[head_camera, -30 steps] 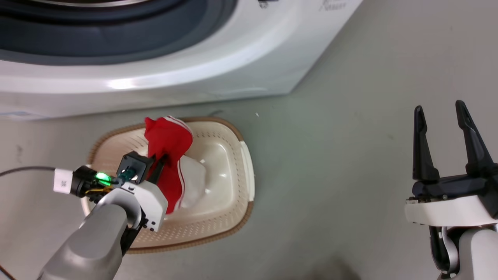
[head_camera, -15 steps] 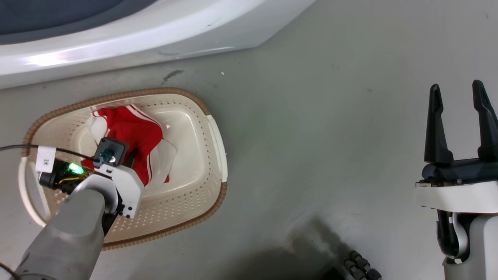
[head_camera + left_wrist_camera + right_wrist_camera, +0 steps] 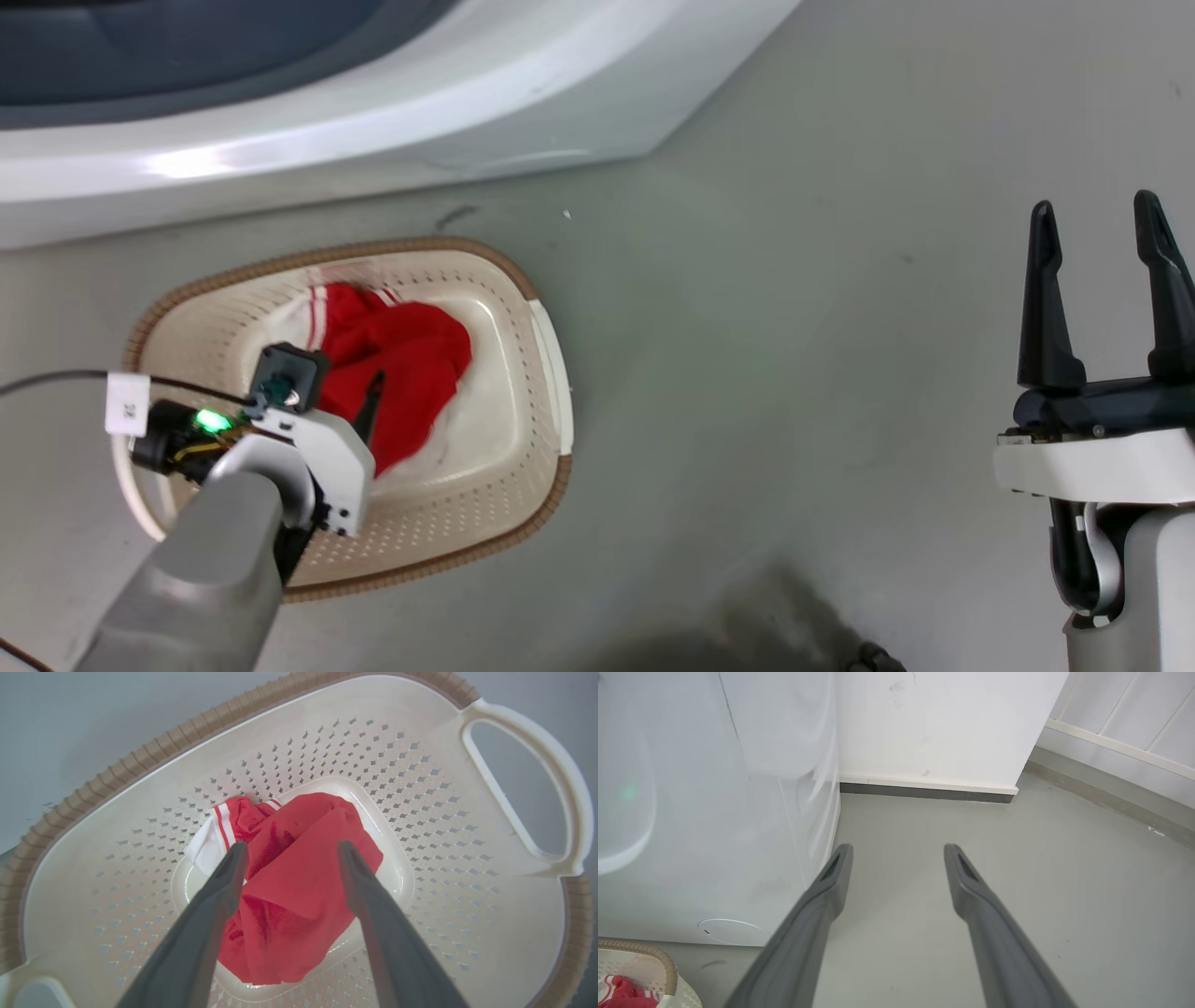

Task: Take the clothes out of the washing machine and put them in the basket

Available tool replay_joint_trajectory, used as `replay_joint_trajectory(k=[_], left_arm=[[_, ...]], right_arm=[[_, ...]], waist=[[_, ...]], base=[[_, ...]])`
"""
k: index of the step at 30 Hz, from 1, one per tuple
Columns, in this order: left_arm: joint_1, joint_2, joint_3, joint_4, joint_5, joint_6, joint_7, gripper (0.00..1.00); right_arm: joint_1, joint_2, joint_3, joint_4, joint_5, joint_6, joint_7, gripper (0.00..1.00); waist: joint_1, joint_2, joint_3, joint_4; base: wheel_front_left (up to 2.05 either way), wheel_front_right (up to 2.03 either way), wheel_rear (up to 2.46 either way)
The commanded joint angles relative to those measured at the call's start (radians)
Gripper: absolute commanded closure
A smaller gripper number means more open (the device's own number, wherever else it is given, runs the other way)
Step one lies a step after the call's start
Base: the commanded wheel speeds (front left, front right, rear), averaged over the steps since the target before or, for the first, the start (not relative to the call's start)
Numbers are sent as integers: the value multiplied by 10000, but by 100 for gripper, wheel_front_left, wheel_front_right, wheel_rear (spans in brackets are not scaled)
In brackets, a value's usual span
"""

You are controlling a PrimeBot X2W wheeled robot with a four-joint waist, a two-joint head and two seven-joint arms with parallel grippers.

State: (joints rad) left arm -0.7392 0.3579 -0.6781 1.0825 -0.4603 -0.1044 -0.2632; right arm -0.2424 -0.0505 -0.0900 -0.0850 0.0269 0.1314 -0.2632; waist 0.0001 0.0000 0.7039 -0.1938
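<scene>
washing machine point(image 3: 392, 140): white front across the top of the head view, with its dark grey porthole rim point(image 3: 187, 84) cut off by the frame. the drum is not visible, so whether laundry remains inside cannot be told.

floor point(image 3: 794, 355): bare grey, carrying the basket just in front of the machine.

basket point(image 3: 140, 756): cream, perforated, with a brown woven-look rim, standing upright.

clothes point(image 3: 299, 877): a red bundle with white stripe trim, lying crumpled on the basket's bottom and wholly inside the rim.

left gripper point(image 3: 293, 847): inside the basket above the bundle, fingers spread wide and holding nothing. whether the tips touch the fabric cannot be told.

right gripper point(image 3: 1094, 210): fingers parted and empty, above bare floor, well apart from the basket.

step in hand, as judged: release and withdrawal. to do it well, keep the left fingers fully spread and lift straight up out of the basket so that no fold rides up on a fingertip. stay clear of the wall and rim, since the light basket would likely slide if nudged. confirm the bundle stays down before turning back to the porthole.
</scene>
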Motion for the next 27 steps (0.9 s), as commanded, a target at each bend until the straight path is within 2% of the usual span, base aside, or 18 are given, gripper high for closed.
replay_joint_trajectory(k=[1, 5, 17, 27], left_arm=[[350, -128, 188, -301, 47, 60, -25, 0], [860, -151, 582, -925, 90, 150, -25, 0], [3356, -511, 2870, -4243, 916, 555, -25, 0], [5185, -983, 4406, -6628, 1877, 572, -25, 0]], right_arm=[[77, 6, -71, 103, -117, -14, -24, 0], [254, 8, -72, 227, -372, -14, -24, 0], [1090, 6, -249, 636, -987, -14, -24, 0], [1752, 6, -50, 891, -859, -14, -24, 0]], waist=[[-1, 0, -708, 369], [-1, 0, -1338, 614], [-1, 0, -3519, 1420], [-1, 0, -4755, 1462]], base=[[0, 0, 0], [0, 0, 0], [0, 0, 0], [0, 0, 0]])
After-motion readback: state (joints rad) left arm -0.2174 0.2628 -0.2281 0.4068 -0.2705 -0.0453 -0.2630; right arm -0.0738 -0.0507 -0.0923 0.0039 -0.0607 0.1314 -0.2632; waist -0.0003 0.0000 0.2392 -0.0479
